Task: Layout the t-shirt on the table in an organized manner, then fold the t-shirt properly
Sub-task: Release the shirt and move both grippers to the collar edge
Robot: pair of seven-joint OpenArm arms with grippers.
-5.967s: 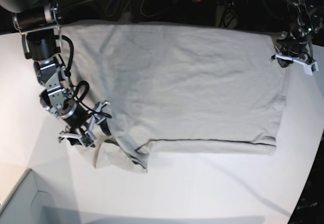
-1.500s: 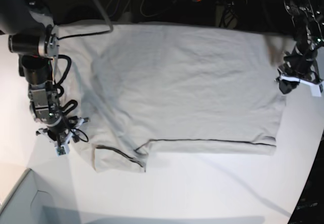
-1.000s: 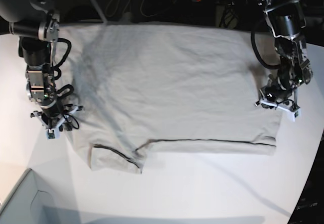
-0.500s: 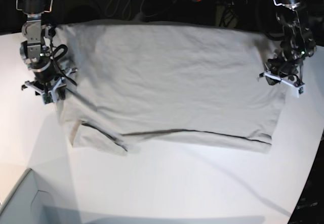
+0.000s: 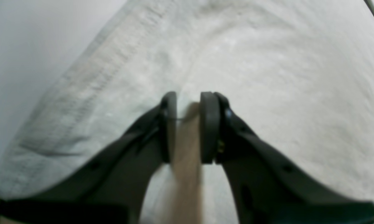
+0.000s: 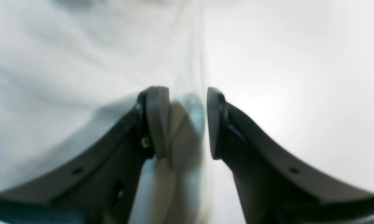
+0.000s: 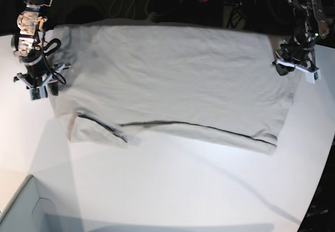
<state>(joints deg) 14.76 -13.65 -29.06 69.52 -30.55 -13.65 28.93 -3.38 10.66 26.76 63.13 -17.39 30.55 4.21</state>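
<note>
**Both pincers at opposite side edges of the spread shirt**

While the large smooth white tabletop point(image 7: 172, 190) fills most of the base view, the plain light grey-beige cotton t-shirt point(image 7: 178, 80) lies spread across its far half, front doubled so that a dark fold line runs along the near edge and one short sleeve point(image 7: 97, 130) juts out at the near corner on that view's left.

The right arm reaches down from the top left of the base view, forearm nearly vertical, its right gripper point(image 7: 37, 88) pointing down at the shirt's side edge. In its wrist view the right gripper point(image 6: 187, 123) has its jaws partly open, with a ridge of the shirt's edge lying between them, not yet gripped, bare table beside it.

The left arm comes down from the top right, wrist bent inward, and the left gripper point(image 7: 294, 67) sits on the opposite side edge. From its own camera the left gripper point(image 5: 188, 124) stands narrowly parted, clamped on a raised fold of cloth near the hem band point(image 5: 81, 90).
</note>
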